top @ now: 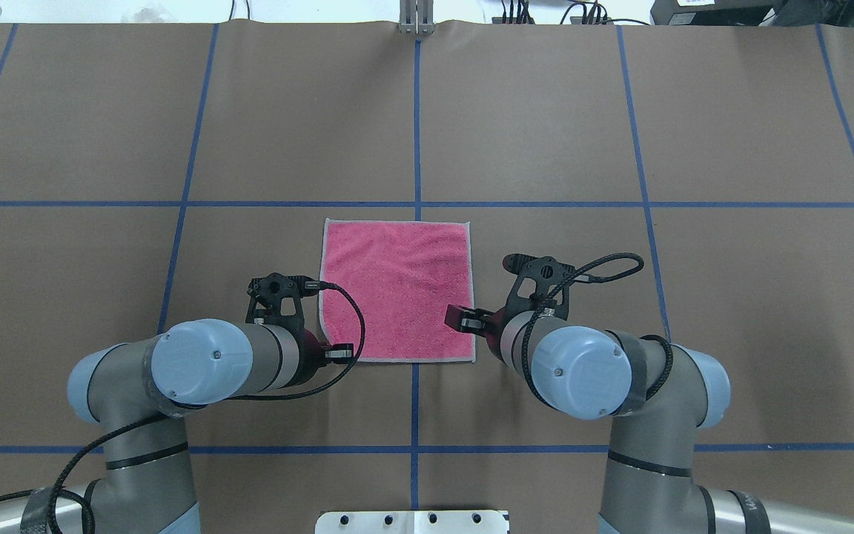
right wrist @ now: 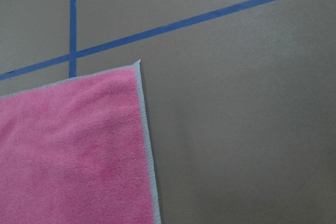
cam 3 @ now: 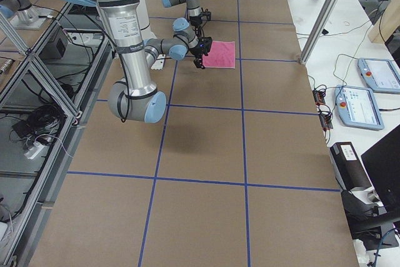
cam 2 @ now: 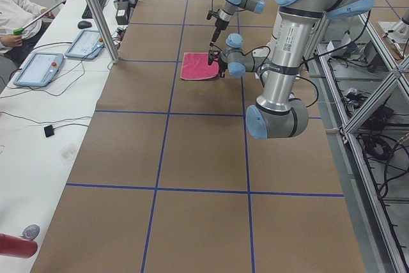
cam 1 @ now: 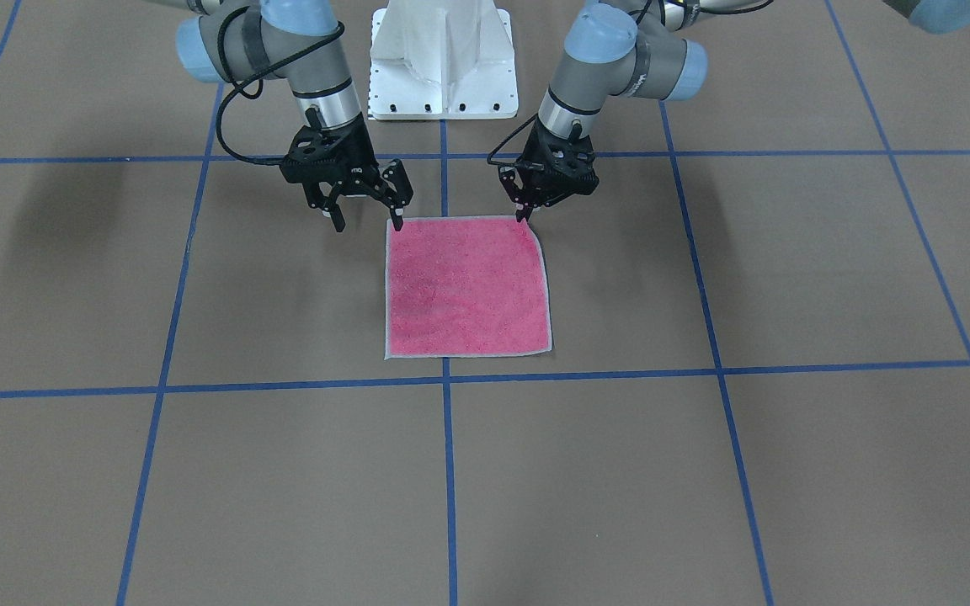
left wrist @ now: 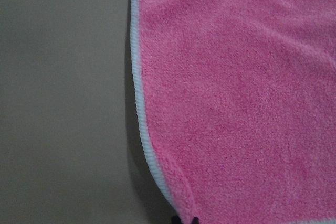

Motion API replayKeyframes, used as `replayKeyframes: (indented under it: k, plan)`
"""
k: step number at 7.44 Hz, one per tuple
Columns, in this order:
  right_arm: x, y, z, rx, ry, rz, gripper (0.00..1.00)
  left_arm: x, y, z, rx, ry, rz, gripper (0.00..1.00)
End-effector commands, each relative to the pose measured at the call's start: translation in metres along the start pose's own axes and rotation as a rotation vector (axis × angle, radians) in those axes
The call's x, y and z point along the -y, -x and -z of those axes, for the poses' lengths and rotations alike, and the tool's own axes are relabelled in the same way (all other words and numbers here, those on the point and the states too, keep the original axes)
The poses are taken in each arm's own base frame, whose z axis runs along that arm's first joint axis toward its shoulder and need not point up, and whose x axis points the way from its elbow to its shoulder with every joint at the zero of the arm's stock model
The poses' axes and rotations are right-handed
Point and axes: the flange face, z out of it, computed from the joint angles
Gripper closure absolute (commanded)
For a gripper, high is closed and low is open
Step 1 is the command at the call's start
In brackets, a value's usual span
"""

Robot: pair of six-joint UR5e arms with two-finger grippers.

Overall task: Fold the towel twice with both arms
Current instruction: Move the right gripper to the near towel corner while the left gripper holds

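Towel corner pinched

The towel is spread pink-side up on the desk. The left claw, angled down, is clamped on one robot-side corner; the right claw is held wide open at the other.

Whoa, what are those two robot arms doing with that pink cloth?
They are getting ready to fold it. The pink towel lies flat and unfolded on the brown table. The left gripper looks pinched shut on one corner on the robot's side, where the towel's edge bends in a little. The right gripper is open, with one finger at the other corner on that side, not gripping it yet.
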Motion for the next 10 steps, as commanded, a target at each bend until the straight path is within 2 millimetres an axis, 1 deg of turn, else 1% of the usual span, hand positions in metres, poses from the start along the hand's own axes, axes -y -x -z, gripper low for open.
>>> replayKeyframes:
  k: [1,2,3,4,5,6,10]
  plan:
    - [-0.0427,0.0042,-0.0135,-0.043,-0.017,0.046,0.14,-0.0007,-0.0002,-0.0002,0.0,0.0,0.0,1.0]
    - [-0.0486,0.0025,-0.022,-0.06,-0.025,0.065,0.17,0.0002,0.0001,0.0,0.0,-0.001,0.0,1.0]
    - [-0.0487,0.002,-0.0233,-0.061,-0.028,0.065,0.19,-0.0006,-0.0002,-0.0002,0.0,-0.001,0.0,1.0]
    - [-0.0483,0.0032,-0.0222,-0.058,-0.03,0.063,0.26,-0.0007,-0.0002,-0.0002,0.0,0.0,0.0,1.0]
    - [-0.0481,0.0059,-0.0211,-0.054,-0.03,0.063,0.36,0.0,0.001,-0.0003,0.002,-0.001,0.0,1.0]
    - [-0.0479,0.0095,-0.0196,-0.048,-0.029,0.062,0.4,0.0002,0.001,-0.0003,0.002,-0.002,0.002,1.0]
    - [-0.052,0.0107,-0.0195,-0.047,-0.032,0.069,0.43,-0.0007,0.0016,-0.0019,0.005,-0.002,0.003,1.0]
